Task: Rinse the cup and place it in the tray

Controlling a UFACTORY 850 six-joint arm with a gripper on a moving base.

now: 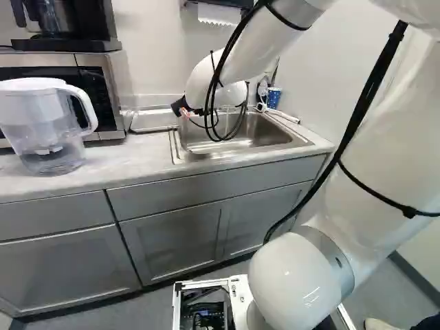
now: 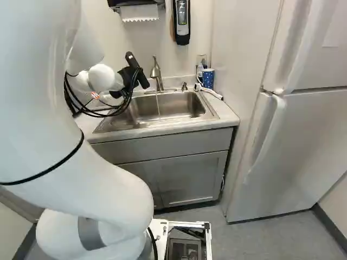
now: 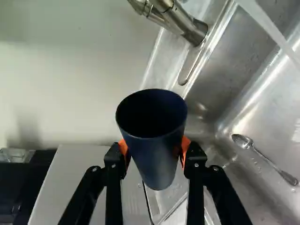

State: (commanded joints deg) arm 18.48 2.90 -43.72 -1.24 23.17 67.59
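Dark blue, the cup (image 3: 157, 157) sits clasped between the pincer's (image 2: 129, 77) pads (image 3: 185, 144).

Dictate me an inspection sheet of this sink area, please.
Surface: counter around a steel sink.
Job's things: blue cup, held; tray left of the sink, probably the target; faucet, apparently running.
Clutter: spoon in the sink; pitcher; spotted cup by the sink's back corner.
Jaws: closed on the blue cup from two sides.
Cables: black loops hanging off the arm.
Surroundings: microwave; fridge.
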